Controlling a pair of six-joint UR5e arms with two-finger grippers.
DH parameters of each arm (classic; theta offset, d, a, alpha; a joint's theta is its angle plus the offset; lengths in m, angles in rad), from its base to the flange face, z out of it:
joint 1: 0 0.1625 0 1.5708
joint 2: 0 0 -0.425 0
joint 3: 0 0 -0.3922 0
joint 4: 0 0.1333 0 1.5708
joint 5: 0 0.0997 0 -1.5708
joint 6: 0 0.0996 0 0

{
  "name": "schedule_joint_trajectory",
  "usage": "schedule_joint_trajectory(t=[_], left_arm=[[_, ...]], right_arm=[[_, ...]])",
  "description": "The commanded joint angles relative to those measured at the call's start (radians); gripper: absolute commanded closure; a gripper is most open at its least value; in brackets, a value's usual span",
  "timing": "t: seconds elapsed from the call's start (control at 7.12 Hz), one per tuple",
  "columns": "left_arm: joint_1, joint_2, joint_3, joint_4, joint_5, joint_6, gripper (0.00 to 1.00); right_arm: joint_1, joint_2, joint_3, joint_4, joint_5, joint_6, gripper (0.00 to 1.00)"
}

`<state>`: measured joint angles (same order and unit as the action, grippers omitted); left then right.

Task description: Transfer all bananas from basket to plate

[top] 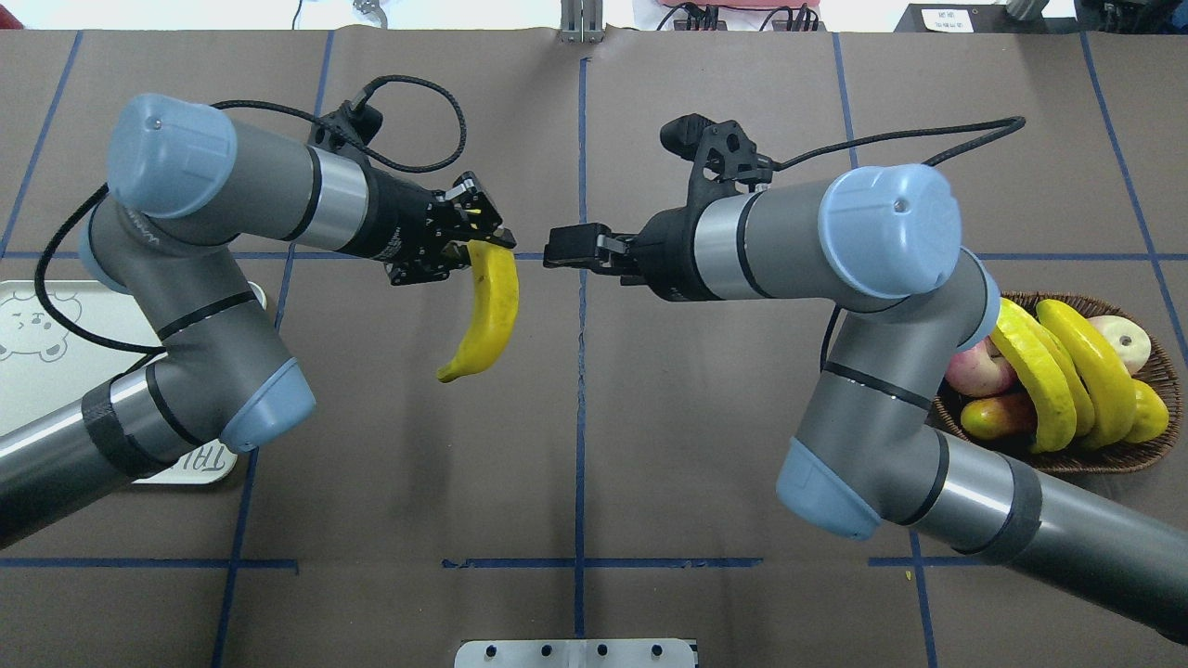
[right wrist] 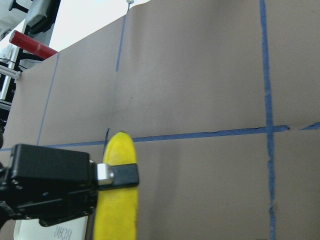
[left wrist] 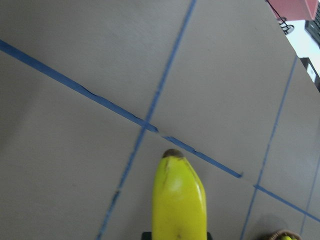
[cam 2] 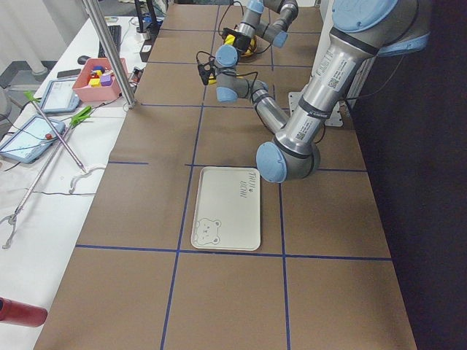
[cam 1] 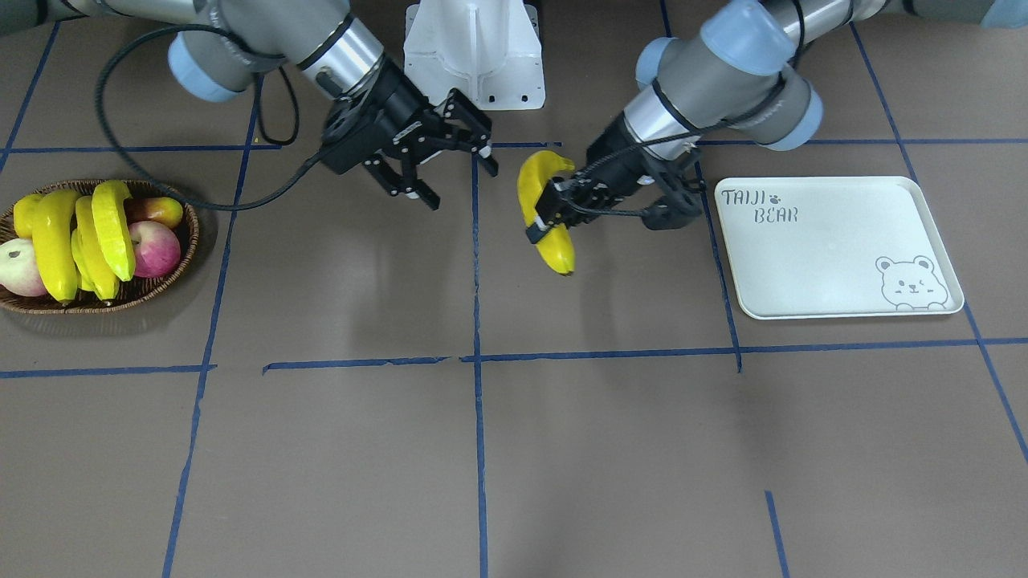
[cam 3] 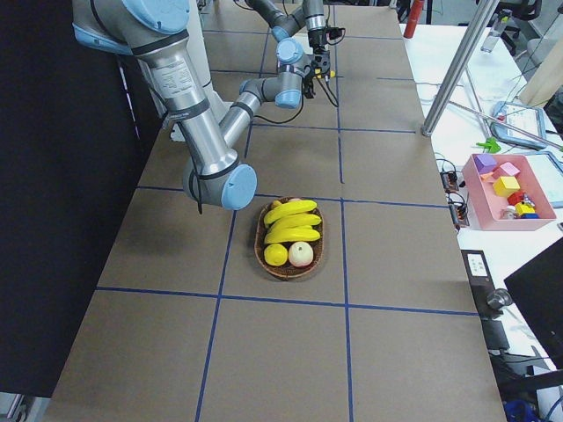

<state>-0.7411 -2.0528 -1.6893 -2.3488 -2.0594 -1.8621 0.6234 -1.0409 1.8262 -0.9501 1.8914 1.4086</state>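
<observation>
The left end effector (cam 1: pixel 554 215) was clamped on a long curved glossy yellow banana (cam 1: pixel 557 250), held off the brown taped surface (cam 1: pixel 610 449) near the lettered short edge of the rectangular white bear-print tray (cam 1: pixel 835 241). Only that arm's own wrist stood between them. Farther from the tray, the right end effector (cam 1: pixel 459 183) hung with its fingers apart. Well beyond it, the oval dark wicker basket (cam 1: pixel 191 233) held more bananas (cam 1: pixel 52 245) beside apples (cam 1: pixel 157 249).

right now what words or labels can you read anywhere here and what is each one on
"TAIJI BEAR": on the plate, in one corner, with a small paw mark beside TAIJI.
Print on the left arm: too small to read.
Nothing else is legible.
</observation>
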Motion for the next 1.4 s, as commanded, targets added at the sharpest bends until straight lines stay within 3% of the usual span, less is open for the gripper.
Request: schedule_joint_trajectory(t=[0.0,0.28,0.56,0.98,1.26], left_arm=[[-0.105,0.144,-0.013,0.006,-0.059,0.003,1.0],[-0.193,0.326,-0.007,0.009,-0.12,0.157,1.0],[-0.276,0.464,0.023,0.014,-0.13,0.327,1.0],[-0.388,0.505,0.253,0.0,-0.174,0.594,1.0],[-0.405,0.52,0.295,-0.001,-0.174,0.655,0.98]], right_arm=[[0.108,-0.06,0.007,-0.129,0.139,-0.077,0.0],[0.168,-0.114,0.007,-0.26,0.166,-0.233,0.0],[0.206,-0.192,0.007,-0.266,0.175,-0.341,0.0],[0.295,-0.24,0.044,-0.304,0.259,-0.387,0.0],[0.292,-0.241,0.051,-0.315,0.261,-0.392,0.0]])
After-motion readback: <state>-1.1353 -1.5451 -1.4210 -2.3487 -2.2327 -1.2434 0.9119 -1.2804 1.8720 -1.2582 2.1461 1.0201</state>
